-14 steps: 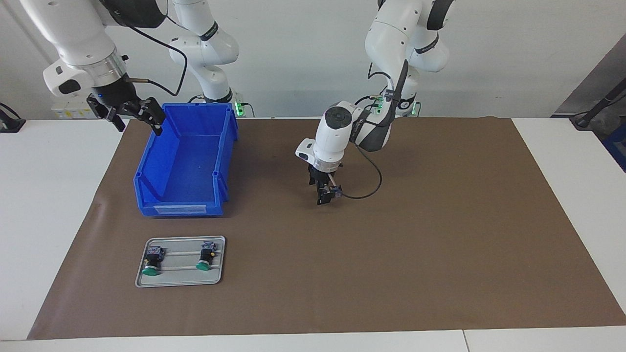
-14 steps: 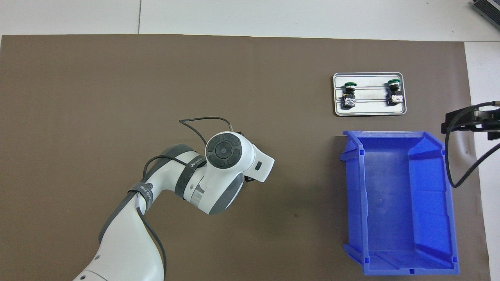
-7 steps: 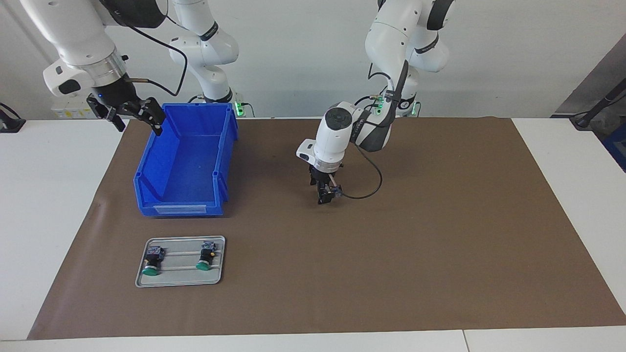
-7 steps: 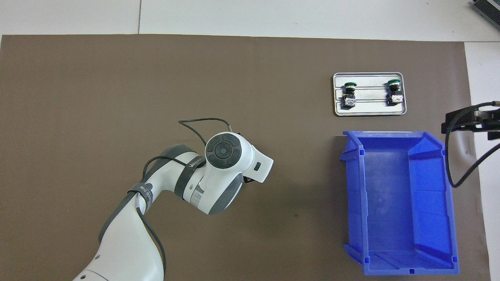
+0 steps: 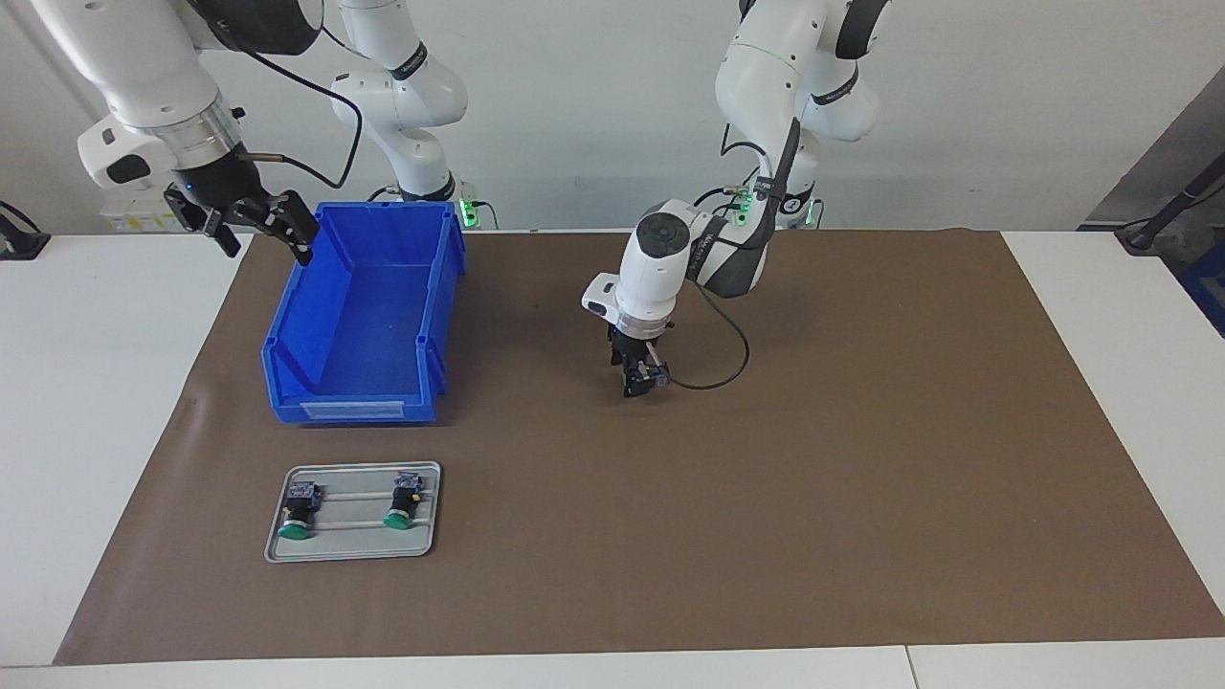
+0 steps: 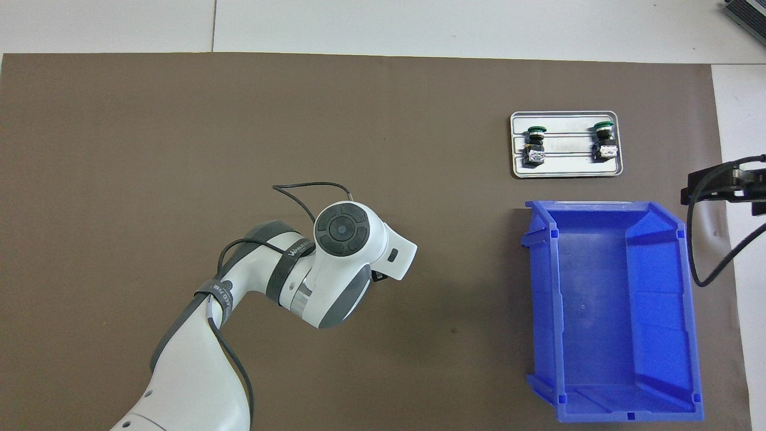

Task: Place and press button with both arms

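My left gripper [image 5: 639, 378] points down over the middle of the brown mat and is closing around a button; only the button's bluish-grey block [image 5: 658, 374] shows beside the fingers. In the overhead view the left wrist [image 6: 344, 230] hides the gripper and the button. Whether the button touches the mat I cannot tell. My right gripper [image 5: 256, 225] is open and empty, raised over the corner of the blue bin [image 5: 364, 316] at the right arm's end; it also shows in the overhead view [image 6: 721, 188]. Two more green-capped buttons [image 5: 299, 512] [image 5: 403, 505] lie on a grey tray [image 5: 354, 550].
The blue bin [image 6: 604, 311] is empty and stands nearer to the robots than the tray [image 6: 565, 172], which holds the two buttons [image 6: 534, 143] [image 6: 604, 142]. A black cable [image 5: 727, 359] loops from the left wrist. The brown mat [image 5: 861, 459] covers most of the table.
My left gripper has shifted very slightly downward around the button. My right gripper has drifted very slightly toward the right arm's end of the table.
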